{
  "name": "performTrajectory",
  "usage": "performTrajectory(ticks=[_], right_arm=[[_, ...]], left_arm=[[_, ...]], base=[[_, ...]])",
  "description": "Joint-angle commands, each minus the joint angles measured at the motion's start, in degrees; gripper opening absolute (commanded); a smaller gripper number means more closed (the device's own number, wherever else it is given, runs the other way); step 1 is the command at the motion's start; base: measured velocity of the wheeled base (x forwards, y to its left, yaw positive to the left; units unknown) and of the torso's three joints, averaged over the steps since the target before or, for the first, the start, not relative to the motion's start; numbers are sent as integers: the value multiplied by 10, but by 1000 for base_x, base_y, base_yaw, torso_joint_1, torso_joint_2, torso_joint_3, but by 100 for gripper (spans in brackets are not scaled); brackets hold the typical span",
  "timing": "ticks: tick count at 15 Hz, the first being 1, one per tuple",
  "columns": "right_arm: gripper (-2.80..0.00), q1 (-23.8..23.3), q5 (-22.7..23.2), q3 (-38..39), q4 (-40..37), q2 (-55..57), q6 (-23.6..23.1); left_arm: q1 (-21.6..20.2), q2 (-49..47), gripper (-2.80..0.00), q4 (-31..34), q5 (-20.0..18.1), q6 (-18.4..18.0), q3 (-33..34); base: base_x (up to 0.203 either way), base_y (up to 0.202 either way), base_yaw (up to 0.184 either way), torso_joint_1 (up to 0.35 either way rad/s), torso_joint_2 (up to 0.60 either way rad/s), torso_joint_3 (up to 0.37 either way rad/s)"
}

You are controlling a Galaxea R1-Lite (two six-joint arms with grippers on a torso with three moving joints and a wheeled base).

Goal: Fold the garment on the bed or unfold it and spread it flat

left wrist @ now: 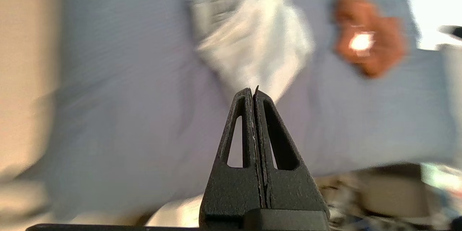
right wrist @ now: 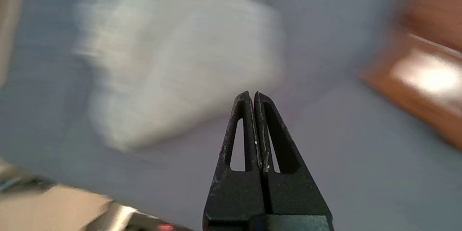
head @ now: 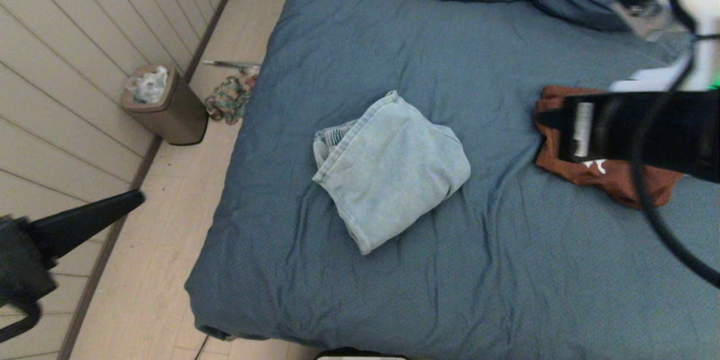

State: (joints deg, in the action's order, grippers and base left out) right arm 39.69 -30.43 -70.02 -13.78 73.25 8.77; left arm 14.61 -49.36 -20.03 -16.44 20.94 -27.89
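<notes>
The folded pale-blue garment [head: 391,169] lies mid-bed [head: 506,281], long axis diagonal — left gripper [left wrist: 254,92] and right gripper [right wrist: 252,95] both pinched together, empty.

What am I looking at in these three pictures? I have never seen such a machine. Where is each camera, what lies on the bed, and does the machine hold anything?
It is a robot with two arms. The wide picture comes from a camera on its head, looking down at the bed. The other two come from cameras on its wrists, behind the black fingers. On the bed lie a folded light-blue garment and a rust-brown garment, partly hidden by the right arm. The left gripper and the right gripper are both shut, fingers pressed together, holding nothing, the right one above the bed and the left one out beside it. On the floor beside the bed stands a small bin.
</notes>
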Motion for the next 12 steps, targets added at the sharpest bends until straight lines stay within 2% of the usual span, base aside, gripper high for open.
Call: performTrajectory(ticks=[1,3,4,5,6,7,9,10,11,12], right_arm=[[-280,-51,-67,143,-1,-255,-1],[-280,-106,-107,230,-4,-389,-5],[-280,-152,-122,275,-11,-449,-7],[-280,-212,-132,315,-21,-496,-8],[-280,-258,-137,361,-29,-541,-9],[-280,-281,-139,409,-33,-569,-3],[-280,-295,-130,492,-17,-580,33],[-280,-297,-113,535,21,-581,46],[-280,-297,-93,574,90,-581,51],[-280,-297,-54,611,152,-582,46]], left_arm=[[-45,235,-280,232,37,-13,4],[-68,319,-280,348,103,-23,13],[-80,337,-280,408,166,-25,17],[-88,337,-280,446,196,-27,9],[-91,335,-280,488,197,-28,-15],[-104,339,-280,544,194,-28,-41],[-157,372,-280,587,182,-30,-58],[-157,398,-280,598,181,-32,-58],[-154,436,-280,602,180,-45,-52],[-151,471,-280,605,181,-86,-39]], base=[[0,0,0,0,0,0],[0,0,0,0,0,0],[0,0,0,0,0,0],[0,0,0,0,0,0],[0,0,0,0,0,0],[0,0,0,0,0,0],[0,0,0,0,0,0],[0,0,0,0,0,0],[0,0,0,0,0,0],[0,0,0,0,0,0]])
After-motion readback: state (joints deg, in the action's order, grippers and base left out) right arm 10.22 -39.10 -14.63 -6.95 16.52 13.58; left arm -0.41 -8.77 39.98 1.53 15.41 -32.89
